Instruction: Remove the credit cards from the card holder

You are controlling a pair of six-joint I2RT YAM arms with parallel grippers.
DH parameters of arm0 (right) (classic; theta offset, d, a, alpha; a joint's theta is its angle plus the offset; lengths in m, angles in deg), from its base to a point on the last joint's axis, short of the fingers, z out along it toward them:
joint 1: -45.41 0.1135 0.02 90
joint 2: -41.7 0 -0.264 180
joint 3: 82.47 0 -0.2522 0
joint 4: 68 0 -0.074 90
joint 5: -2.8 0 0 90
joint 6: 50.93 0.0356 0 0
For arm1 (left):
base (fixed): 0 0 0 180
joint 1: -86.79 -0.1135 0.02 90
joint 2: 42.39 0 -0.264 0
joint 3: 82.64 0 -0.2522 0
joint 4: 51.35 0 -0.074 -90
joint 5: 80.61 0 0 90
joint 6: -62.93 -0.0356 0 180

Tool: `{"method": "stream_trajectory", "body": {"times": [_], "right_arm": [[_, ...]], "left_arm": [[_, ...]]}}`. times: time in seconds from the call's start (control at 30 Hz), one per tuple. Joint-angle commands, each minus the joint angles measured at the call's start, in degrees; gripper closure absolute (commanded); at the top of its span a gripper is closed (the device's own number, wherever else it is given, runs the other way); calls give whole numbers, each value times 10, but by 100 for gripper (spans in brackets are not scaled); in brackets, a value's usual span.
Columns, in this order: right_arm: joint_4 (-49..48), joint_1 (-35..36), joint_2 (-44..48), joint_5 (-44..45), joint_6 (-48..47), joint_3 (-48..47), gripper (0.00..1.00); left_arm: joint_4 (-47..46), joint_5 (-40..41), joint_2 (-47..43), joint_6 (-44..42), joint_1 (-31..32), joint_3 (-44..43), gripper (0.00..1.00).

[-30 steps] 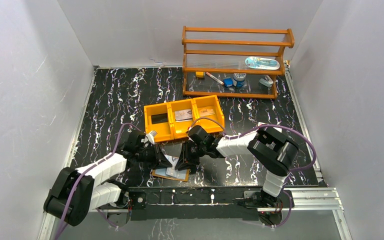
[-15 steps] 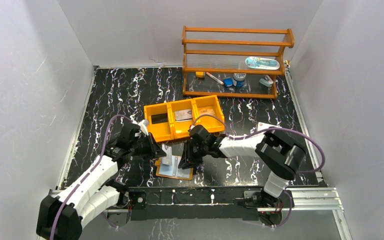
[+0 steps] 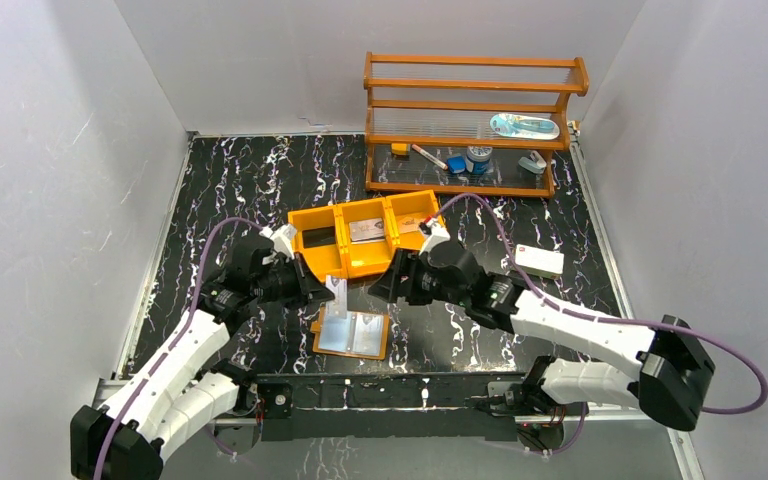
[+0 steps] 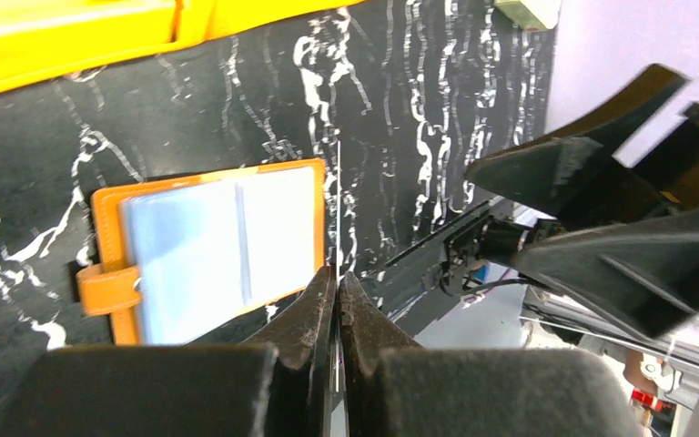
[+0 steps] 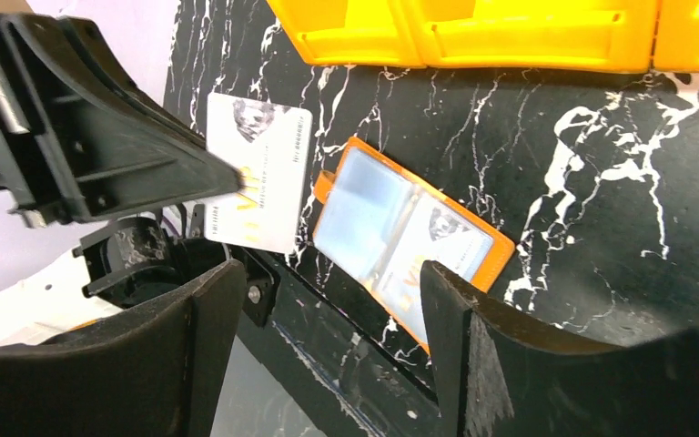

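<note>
On the left, the left claw (image 3: 312,289) is clamped shut on a pale card (image 3: 339,293), which it holds on edge in the air, clear of the pockets, just above the far left corner of the card holder (image 3: 350,333). The orange tray (image 3: 365,258) sits just beyond the card, and both arms are about equally near for setting it down. The card holder lies open and flat on the table (image 3: 240,190) between the two arms, with its long axis running left to right and its snap tab at the left end. A second card (image 5: 437,235) appears to sit in one shiny pocket, so the job looks unfinished. On the right, the right claw (image 3: 388,288) hovers near the holder's far right side with its jaws wide apart, holding nothing. Compared with a second ago, the left claw has lifted the card out of the holder. The right claw, then pressed down on the holder, has let go, spread open and backed off as its arm swung out to the right.
</note>
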Motion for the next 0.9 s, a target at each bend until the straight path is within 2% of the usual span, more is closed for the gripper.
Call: {"method": "stream_trajectory", "body": {"times": [0.0,0.1,0.17,0.27,0.33,0.4,0.57,0.73,0.87], "right_arm": [[-67,-3,36,32,-13,44,20],[-72,-9,41,6,-3,38,19],[-77,-20,36,-26,-5,30,24],[-112,-70,25,-129,-2,36,31],[-190,-115,25,-214,35,67,36],[-270,-134,27,-256,71,91,37],[-317,-135,17,-296,94,91,38],[-381,-134,-16,-316,126,107,39],[-429,-127,-57,-338,151,107,47]], "left_arm": [[-48,-79,-1,15,2,-22,100],[-108,-128,0,48,2,-10,100],[-149,-153,-1,73,2,2,100],[-198,-177,-6,104,2,15,100],[-218,-183,-11,118,2,21,100],[-240,-188,-13,130,2,29,100],[-302,-205,-10,170,2,55,100],[-418,-224,-8,239,2,100,100],[-419,-226,-8,237,2,98,100]]}}
